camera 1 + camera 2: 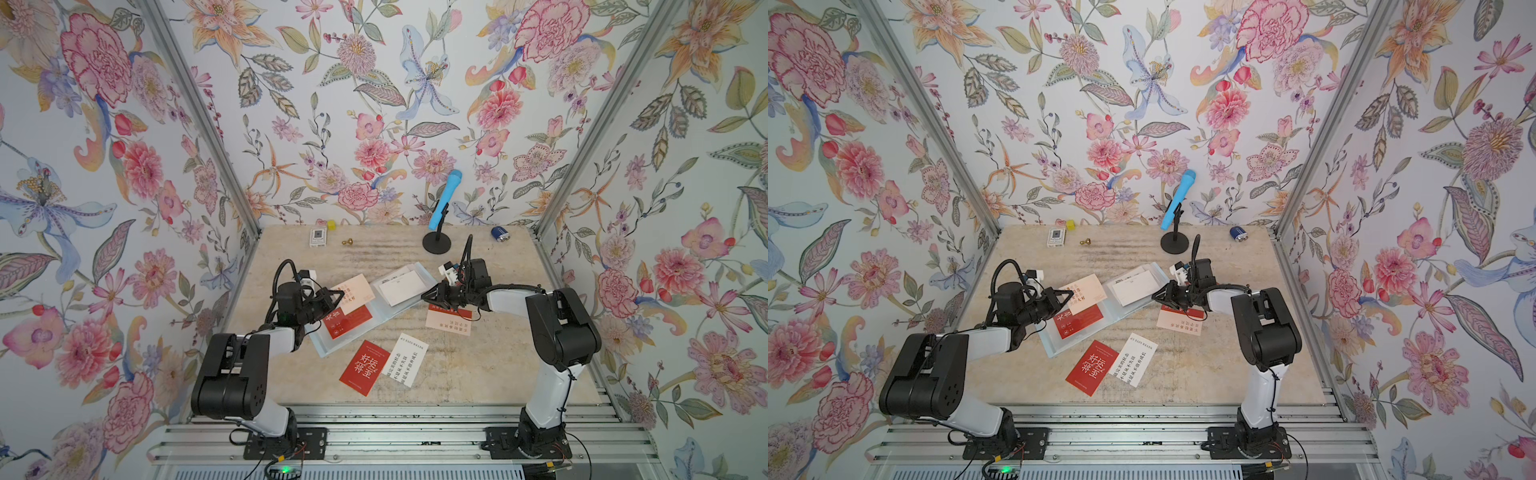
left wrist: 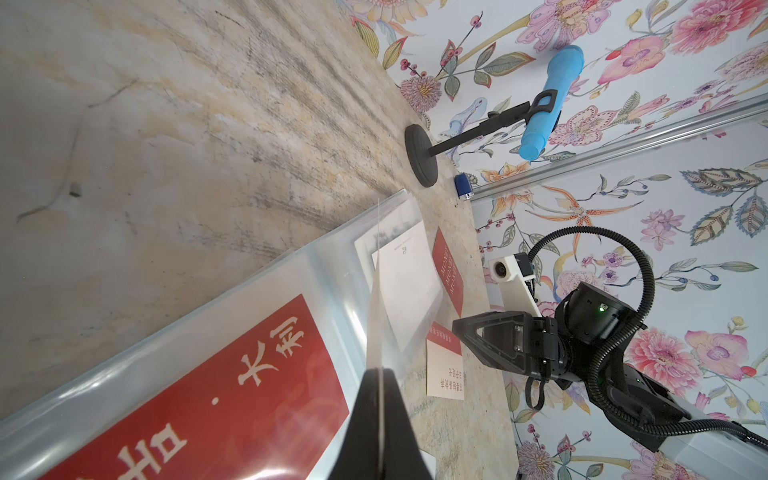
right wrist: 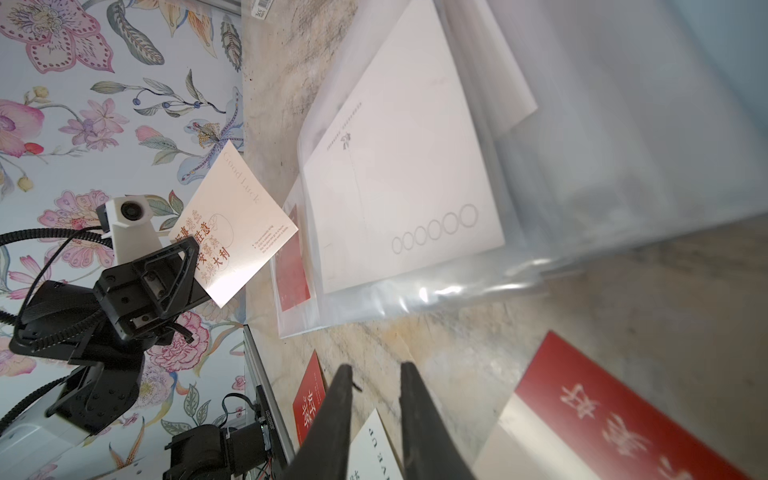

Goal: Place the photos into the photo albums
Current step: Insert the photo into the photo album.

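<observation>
Flowery walls (image 1: 374, 104), stony table (image 1: 478, 374). My left gripper (image 1: 340, 294) pinches a pink card (image 1: 358, 291) over the album (image 1: 332, 345). My right gripper (image 1: 427, 296) has jaws apart, empty. Next, I think: tuck it inside.

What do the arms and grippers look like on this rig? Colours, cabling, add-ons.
Both arms match: left arm and right arm have white links between bulky black joint housings, on black base plates bolted to an aluminium rail. The left gripper and right gripper are black, with open triangular-frame fingers tapering to thin tips. Each wrist carries a white camera mount and a looped black corrugated cable.
</observation>
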